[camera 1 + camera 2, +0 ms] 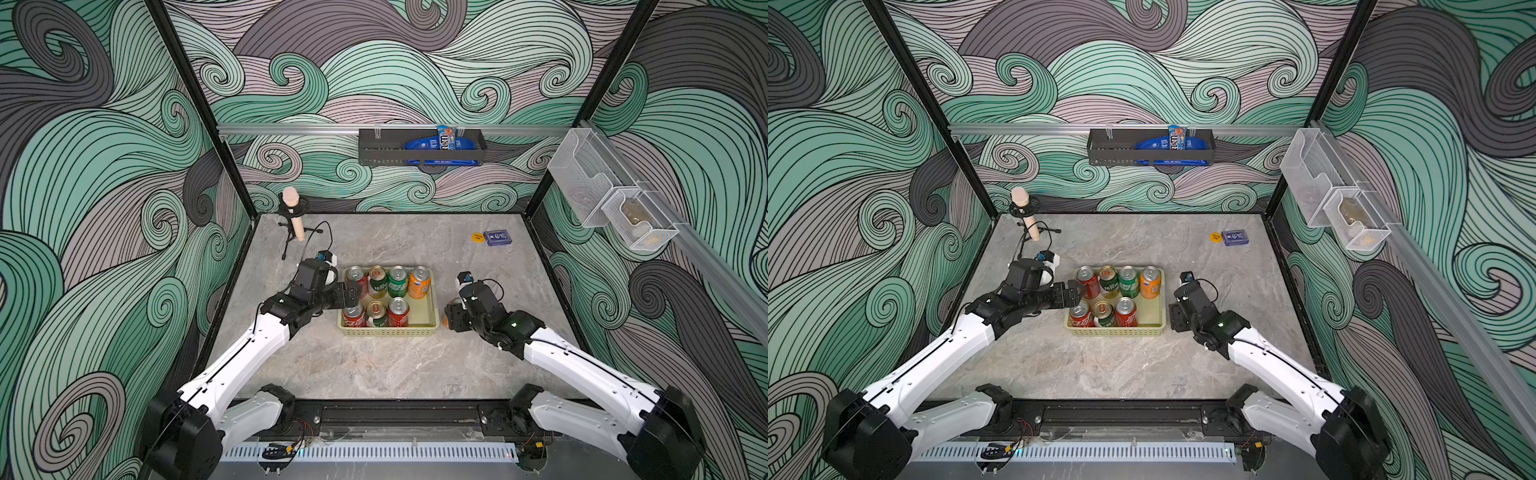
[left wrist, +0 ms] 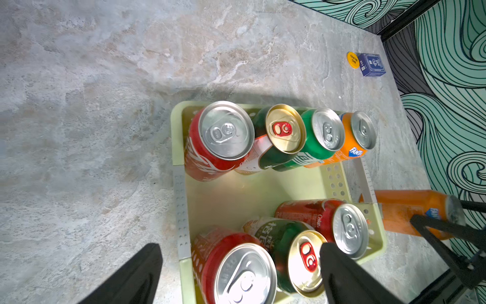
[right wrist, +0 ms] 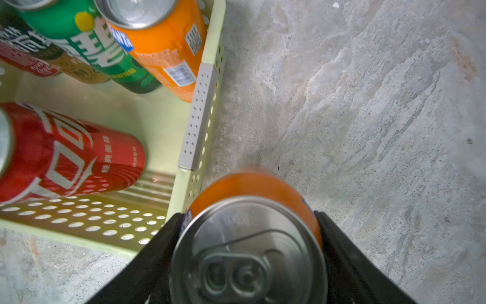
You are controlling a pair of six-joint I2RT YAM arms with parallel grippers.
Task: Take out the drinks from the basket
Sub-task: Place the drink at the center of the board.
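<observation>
Right pincer (image 3: 248, 217) grips orange can (image 3: 244, 189) beside basket (image 3: 197, 126); left pincer (image 2: 240, 250) spread wide.

Seven drinks (image 1: 397, 282) in the basket (image 1: 388, 331), one orange can (image 3: 247, 263) out.
The pale yellow-green basket holds them upright, four in the far row and three near. My right tool (image 3: 248, 214) clamps the orange can upright just outside the basket's right wall, possibly resting on the surface (image 1: 374, 374).

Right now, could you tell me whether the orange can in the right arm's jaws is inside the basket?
No, the orange can is outside the basket, just beside its perforated side wall.
</observation>
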